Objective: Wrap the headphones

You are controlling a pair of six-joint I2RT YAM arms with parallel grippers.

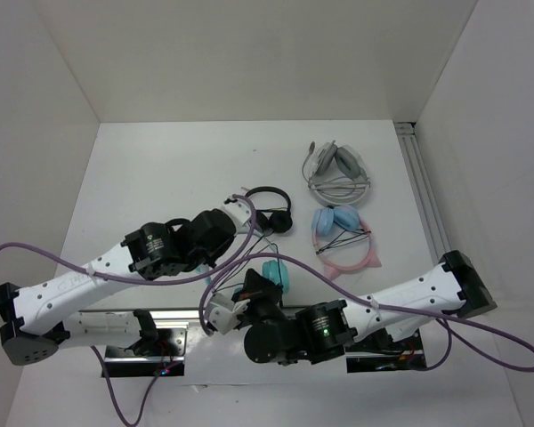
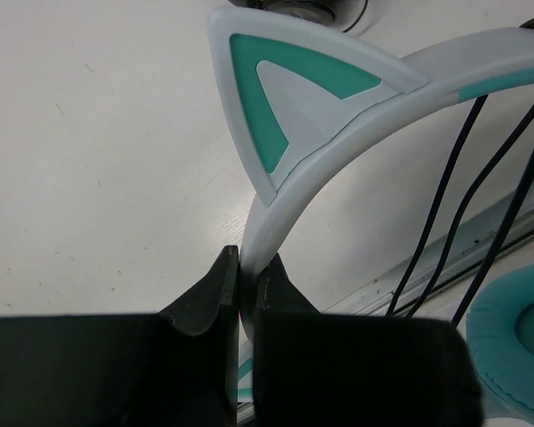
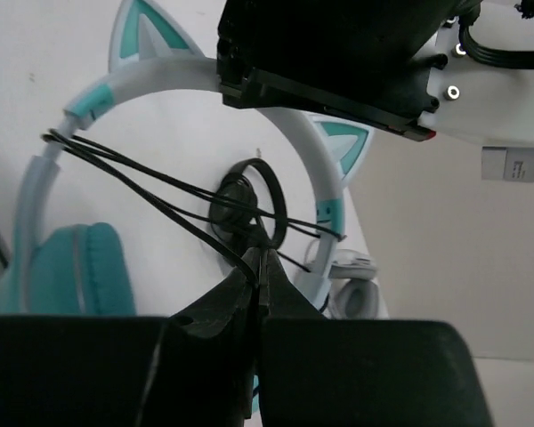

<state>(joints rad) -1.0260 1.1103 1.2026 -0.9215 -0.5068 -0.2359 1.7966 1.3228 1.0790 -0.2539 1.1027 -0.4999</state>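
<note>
Teal headphones (image 1: 276, 274) near the table's (image 1: 151, 169) near edge, headband (image 2: 338, 151) arching far to near, left claw (image 2: 240, 271) clamped on it, right claw (image 3: 256, 262) pinching the cable (image 3: 116, 157), open table far left.

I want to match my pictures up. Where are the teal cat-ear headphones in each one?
Top external: the headphones lie low in the middle, mostly hidden between the arms.
Left wrist: their white band and cat ear fill the upper right, clamped by the left gripper.
Right wrist: the band arcs across the upper left.
Shared landmark: the teal ear cup, in all three.
</note>
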